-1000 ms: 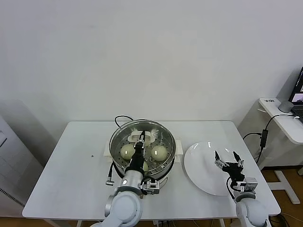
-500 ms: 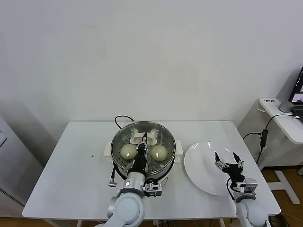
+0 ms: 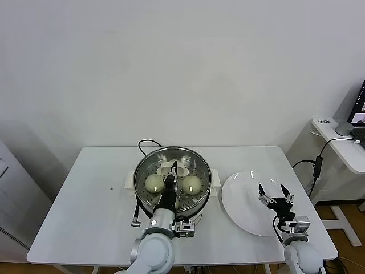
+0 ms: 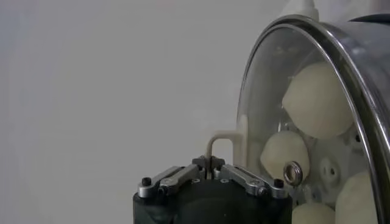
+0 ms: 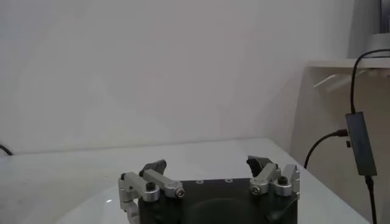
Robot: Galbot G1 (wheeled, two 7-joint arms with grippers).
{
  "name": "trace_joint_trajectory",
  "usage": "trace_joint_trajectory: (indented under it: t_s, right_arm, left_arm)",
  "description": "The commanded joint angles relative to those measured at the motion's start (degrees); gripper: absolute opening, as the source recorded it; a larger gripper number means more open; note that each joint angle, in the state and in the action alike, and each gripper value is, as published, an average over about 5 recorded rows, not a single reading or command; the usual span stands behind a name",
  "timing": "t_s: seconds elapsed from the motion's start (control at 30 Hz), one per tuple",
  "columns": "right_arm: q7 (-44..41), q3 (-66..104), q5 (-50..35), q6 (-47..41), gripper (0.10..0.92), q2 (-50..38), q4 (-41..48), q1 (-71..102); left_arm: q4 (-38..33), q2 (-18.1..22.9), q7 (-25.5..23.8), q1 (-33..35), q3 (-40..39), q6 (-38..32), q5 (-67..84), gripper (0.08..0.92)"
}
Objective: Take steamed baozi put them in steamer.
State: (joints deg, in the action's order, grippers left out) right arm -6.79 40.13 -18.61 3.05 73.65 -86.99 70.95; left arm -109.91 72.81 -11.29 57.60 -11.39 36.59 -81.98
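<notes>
left gripper (image 3: 173, 166) fingers clenched on lid (image 4: 304, 91) handle (image 4: 222, 143), lid over steamer (image 3: 142, 171) | baozi (image 3: 153, 182) under the lid, beyond the fingertips | right gripper (image 3: 274, 190) fingers released, holding nothing, over plate (image 3: 239, 197) on surface (image 3: 85, 200)

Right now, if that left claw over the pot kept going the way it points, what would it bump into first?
Probably the cream handle of the glass lid: the left gripper, fingers shut, points straight at it over the steamer. Whether they already touch is unclear.
</notes>
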Motion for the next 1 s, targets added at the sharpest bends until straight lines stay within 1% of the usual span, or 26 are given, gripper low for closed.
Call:
trace_joint_trajectory:
  t_s: [0.03,0.13,0.27,0.4,0.5,0.57,0.67,0.73,0.8,0.87,0.93,1.0]
  right_arm:
    - [-0.14,0.04,0.02,0.06,0.823,0.0,0.02,-0.01]
    - [-0.21,0.1,-0.03,0.09,0.823,-0.05,0.09,-0.03]
    - [-0.33,0.17,-0.17,0.15,0.823,-0.2,0.15,-0.22]
    - [-0.94,0.26,-0.53,0.38,0.823,-0.47,0.25,-0.43]
    - [-1.97,0.2,-1.48,0.25,0.823,-0.48,-0.07,-0.38]
    - [-2.58,0.02,-2.3,-0.31,0.823,-0.55,-0.79,-0.28]
    - [-2.37,-0.35,-2.86,-1.28,0.823,-1.04,-2.06,-0.33]
    - [-1.73,-0.71,-3.18,-1.55,0.823,-1.46,-2.75,-0.44]
    - [-1.04,-1.19,-3.61,-1.29,0.823,-1.87,-3.43,-0.51]
    - [-0.44,-1.49,-3.74,-1.21,0.823,-1.94,-4.05,-0.5]
    - [0.14,-1.67,-4.09,-1.53,0.823,-1.77,-4.69,-0.35]
    - [0.55,-1.79,-4.61,-1.98,0.823,-1.5,-5.23,-0.15]
  left_arm:
    - [-1.72,-0.67,1.95,1.25,0.01,0.63,6.78,0.124]
    - [-5.7,-1.55,1.01,2.59,0.5,0.49,12.98,0.192]
    - [-13.2,-3.6,-2.65,4.63,3.02,-1.18,27.01,0.313]
    - [-20.51,-4.87,-5.9,4.77,10.14,-6.47,51.58,0.425]
    - [-22.05,-6.46,-6.62,3.29,17.98,-11.12,76.67,0.512]
    - [-22.01,-7.59,-5.22,3.13,23.58,-12.54,92.77,0.573]
    - [-21.68,-7.45,-0.02,4.52,32.8,-12.3,112.17,0.659]
    - [-20.9,-6.94,3.48,5.62,39.18,-11.77,121.16,0.711]
    - [-19.17,-7.17,5.71,6.79,45.4,-11.52,126.52,0.767]
    - [-16.69,-8.12,7.4,7.85,49.88,-11.58,127.99,0.803]
    - [-13.86,-9.51,8.3,9.14,53.15,-11.74,127.34,0.816]
    - [-10.9,-11.27,8.68,10.75,54.98,-12.15,123.39,0.821]
